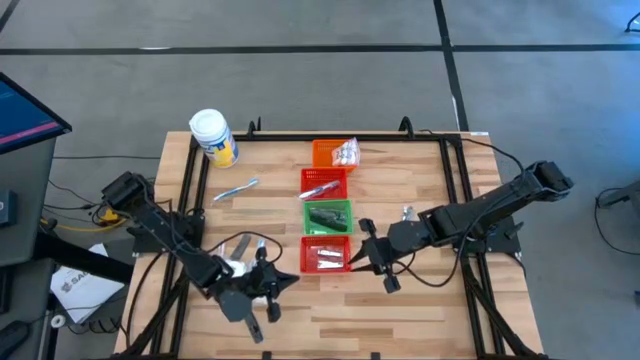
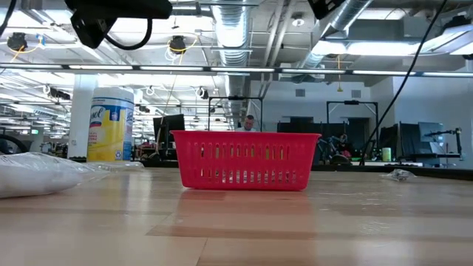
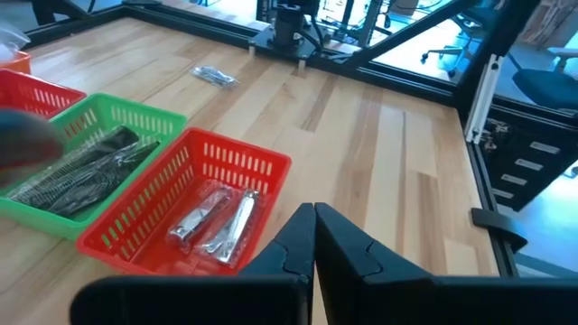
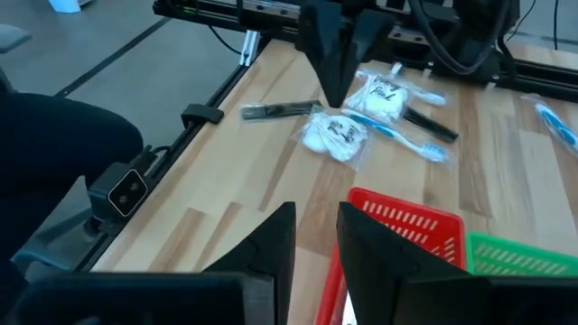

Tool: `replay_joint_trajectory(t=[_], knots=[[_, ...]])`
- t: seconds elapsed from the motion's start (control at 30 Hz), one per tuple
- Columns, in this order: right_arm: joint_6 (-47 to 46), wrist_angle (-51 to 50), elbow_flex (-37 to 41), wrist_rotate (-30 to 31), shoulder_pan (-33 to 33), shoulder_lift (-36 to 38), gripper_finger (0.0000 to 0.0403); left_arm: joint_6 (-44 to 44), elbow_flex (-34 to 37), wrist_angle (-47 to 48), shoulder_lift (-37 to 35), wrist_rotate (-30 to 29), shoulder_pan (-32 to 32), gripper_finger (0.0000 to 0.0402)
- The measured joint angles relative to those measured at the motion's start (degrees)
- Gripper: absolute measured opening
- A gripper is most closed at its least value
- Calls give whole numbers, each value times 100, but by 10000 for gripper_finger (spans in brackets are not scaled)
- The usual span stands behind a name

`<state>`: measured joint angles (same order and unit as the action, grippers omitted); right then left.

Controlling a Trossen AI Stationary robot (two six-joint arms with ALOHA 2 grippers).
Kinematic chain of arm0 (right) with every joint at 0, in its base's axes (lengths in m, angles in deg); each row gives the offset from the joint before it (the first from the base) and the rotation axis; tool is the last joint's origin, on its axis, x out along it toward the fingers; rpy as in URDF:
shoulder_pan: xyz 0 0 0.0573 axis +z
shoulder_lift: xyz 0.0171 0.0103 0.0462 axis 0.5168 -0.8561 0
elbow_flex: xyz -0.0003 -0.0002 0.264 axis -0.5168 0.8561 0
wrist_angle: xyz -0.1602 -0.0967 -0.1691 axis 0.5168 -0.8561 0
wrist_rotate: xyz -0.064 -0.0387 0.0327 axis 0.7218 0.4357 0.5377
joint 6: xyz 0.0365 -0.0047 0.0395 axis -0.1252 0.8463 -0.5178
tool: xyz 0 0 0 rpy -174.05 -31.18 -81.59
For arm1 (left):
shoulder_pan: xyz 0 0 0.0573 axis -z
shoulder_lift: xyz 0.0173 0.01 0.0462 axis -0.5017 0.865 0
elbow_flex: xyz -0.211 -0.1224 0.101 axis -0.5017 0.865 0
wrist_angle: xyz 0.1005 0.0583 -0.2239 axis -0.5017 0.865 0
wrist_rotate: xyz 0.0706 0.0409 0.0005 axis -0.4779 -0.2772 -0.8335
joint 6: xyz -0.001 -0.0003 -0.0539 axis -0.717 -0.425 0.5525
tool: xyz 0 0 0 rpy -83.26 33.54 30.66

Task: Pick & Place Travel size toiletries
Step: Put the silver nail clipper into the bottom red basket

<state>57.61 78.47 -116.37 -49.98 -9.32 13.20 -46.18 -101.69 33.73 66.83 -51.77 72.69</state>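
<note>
Left gripper (image 1: pixel 262 290) hangs pinched shut and empty over the table's near edge by loose sachets (image 4: pixel 343 137), right gripper (image 1: pixel 372 262) hovers slightly parted (holding nothing) just beside the nearest red basket (image 1: pixel 325 254) of silvery tubes (image 3: pixel 217 221), green basket (image 1: pixel 328 215) behind it, white jar (image 1: pixel 213 136) far back.

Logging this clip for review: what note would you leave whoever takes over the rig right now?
Left gripper: shut, empty, above the loose pile at the table's left front.
Right gripper: slightly open, empty, beside the near red basket.
Done: silvery tubes in that basket, dark strips in the green basket, a sachet in the orange basket.
Left: two sachets, blue toothbrush, two dark strips, another toothbrush, a small packet.
</note>
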Motion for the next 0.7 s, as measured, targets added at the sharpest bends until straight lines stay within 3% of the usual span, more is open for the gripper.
replay_joint_trajectory(t=[0.5, 0.7], knots=[[-2, 55, 0, -59, -7, -3, 77, 33, 2, -38, 2, 3, -29, 0], [-16, 60, 2, -59, -7, -4, 77, 63, 2, -40, 2, 296, -29, 0]])
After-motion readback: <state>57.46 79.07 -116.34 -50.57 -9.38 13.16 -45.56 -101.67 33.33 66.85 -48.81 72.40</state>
